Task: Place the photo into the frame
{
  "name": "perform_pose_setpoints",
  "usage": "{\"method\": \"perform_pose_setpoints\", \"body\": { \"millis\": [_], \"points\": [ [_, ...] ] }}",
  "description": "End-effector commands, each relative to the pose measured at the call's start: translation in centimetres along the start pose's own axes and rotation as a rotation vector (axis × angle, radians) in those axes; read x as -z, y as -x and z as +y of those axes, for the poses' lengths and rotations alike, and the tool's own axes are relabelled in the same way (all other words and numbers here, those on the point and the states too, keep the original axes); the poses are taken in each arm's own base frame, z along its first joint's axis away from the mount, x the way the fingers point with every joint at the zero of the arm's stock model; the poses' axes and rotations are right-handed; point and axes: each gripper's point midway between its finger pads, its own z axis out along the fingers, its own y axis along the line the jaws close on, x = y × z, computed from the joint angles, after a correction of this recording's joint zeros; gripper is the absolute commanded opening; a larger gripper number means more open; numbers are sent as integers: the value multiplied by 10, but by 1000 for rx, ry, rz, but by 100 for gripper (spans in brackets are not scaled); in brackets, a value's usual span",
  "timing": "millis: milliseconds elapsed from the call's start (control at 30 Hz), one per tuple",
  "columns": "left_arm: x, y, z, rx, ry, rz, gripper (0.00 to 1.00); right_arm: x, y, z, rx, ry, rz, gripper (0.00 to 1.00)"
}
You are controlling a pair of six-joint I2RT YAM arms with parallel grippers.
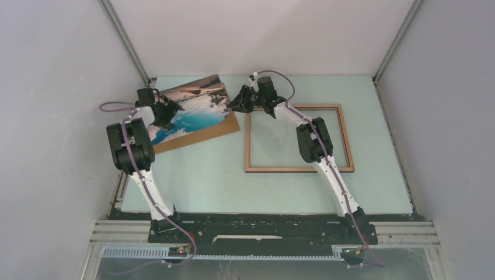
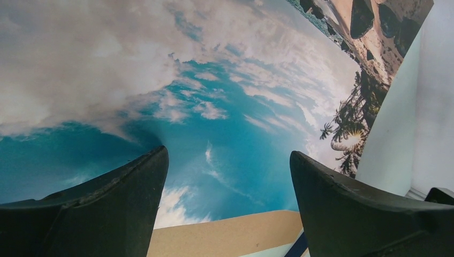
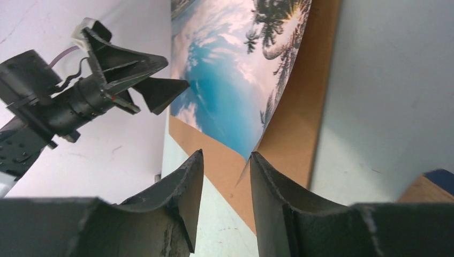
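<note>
The photo (image 1: pixel 192 108) lies face up at the back left on a brown backing board (image 1: pixel 198 139). My left gripper (image 1: pixel 166 115) stands wide open over the print's blue water (image 2: pixel 214 96), its fingertips down at the paper, nothing between them (image 2: pixel 228 151). My right gripper (image 1: pixel 230 106) is at the photo's right corner. In the right wrist view the lifted corner of the photo (image 3: pixel 230 91) pokes between the narrowed fingers (image 3: pixel 226 153), against the right finger (image 3: pixel 267 176), with a gap still showing on the other side. The frame (image 1: pixel 297 170), light wood side up, lies flat to the right.
The backing board (image 3: pixel 294 118) sticks out beyond the photo's near and right edges. White enclosure walls stand close at the back and both sides. The pale green table (image 1: pixel 233 186) stretches toward the arm bases. My right arm reaches diagonally across the frame.
</note>
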Motion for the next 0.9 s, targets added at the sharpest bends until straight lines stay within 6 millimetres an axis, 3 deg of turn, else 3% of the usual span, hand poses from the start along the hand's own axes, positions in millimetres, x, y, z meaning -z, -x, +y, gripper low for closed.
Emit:
{"method": "perform_pose_setpoints", "body": {
  "millis": [0, 167, 367, 533, 633, 867],
  "points": [
    [-1, -6, 14, 16, 55, 34, 94, -1, -1, 29, 16, 101, 9, 44],
    [-2, -6, 13, 16, 53, 36, 94, -2, 1, 10, -77, 7, -20, 40],
    [-1, -3, 11, 11, 46, 31, 95, -10, -3, 11, -87, -43, -28, 37],
    [7, 1, 2, -18, 10, 20, 95, -11, 2, 12, -82, -46, -47, 21],
    [20, 6, -13, -58, -45, -14, 96, -8, 8, 20, -62, -32, -50, 10],
    [69, 6, -63, -203, -128, -113, 99, 16, 25, 61, 6, -5, -79, 0]
  ]
}}
